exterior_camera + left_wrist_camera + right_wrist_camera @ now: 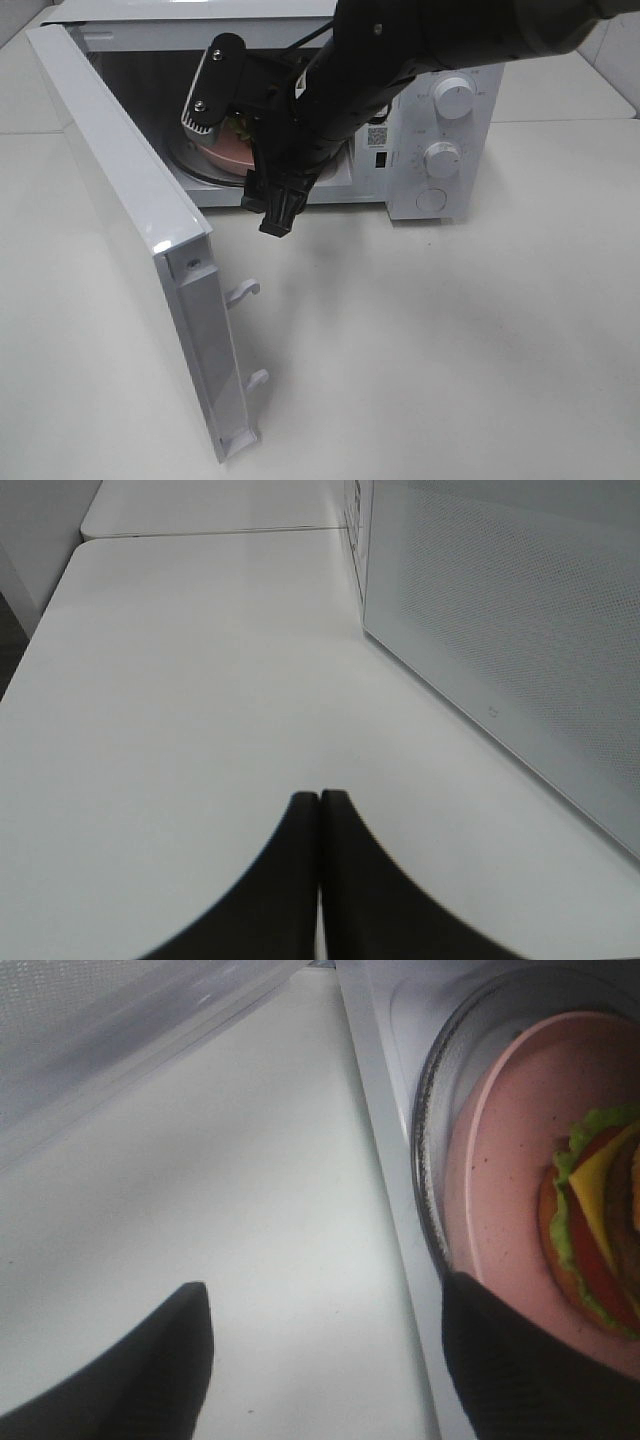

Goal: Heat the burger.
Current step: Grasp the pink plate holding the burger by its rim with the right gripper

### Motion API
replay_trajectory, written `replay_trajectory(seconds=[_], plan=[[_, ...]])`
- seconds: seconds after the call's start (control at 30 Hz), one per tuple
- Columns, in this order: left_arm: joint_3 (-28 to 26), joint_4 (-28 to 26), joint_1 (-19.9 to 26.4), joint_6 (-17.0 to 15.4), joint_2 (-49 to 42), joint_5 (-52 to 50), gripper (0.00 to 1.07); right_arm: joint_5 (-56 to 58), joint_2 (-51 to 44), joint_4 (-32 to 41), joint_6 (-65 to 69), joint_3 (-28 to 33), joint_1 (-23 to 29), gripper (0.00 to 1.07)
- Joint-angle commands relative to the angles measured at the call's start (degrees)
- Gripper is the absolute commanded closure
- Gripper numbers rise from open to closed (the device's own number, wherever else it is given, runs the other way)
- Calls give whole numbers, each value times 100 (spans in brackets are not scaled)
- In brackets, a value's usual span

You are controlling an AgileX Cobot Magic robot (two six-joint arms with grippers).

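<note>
- The small burger (598,1222), with its golden bun, yellow cheese, green lettuce and red tomato, sat on a round pink plate (505,1160) inside the white microwave (440,120).
- The plate rested on the clear glass turntable (430,1130), and the white microwave door (120,200) was swung wide open.
- The right gripper (320,1295) hung at the front of the opening with its black fingers spread wide and nothing between them.
- From the right wrist view, the burger lay off to one side, past one finger (500,1360) and not in the gap. Only the sill and the white table (450,350) showed between the fingers.
- The left gripper (320,798) was clenched, tips pressed together and empty, low over the table beside the door's perforated outer face.
</note>
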Motion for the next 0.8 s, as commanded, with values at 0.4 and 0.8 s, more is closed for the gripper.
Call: replay_trajectory(seconds=[0.4,0.8], plan=[[17,-6,-6,0,-115,-97,106,-155,825,-1341,252,-980,212,43],[17,-6,-6,0,-115,-97,106,-315,1295,-3191,1960,-1197,206,45]])
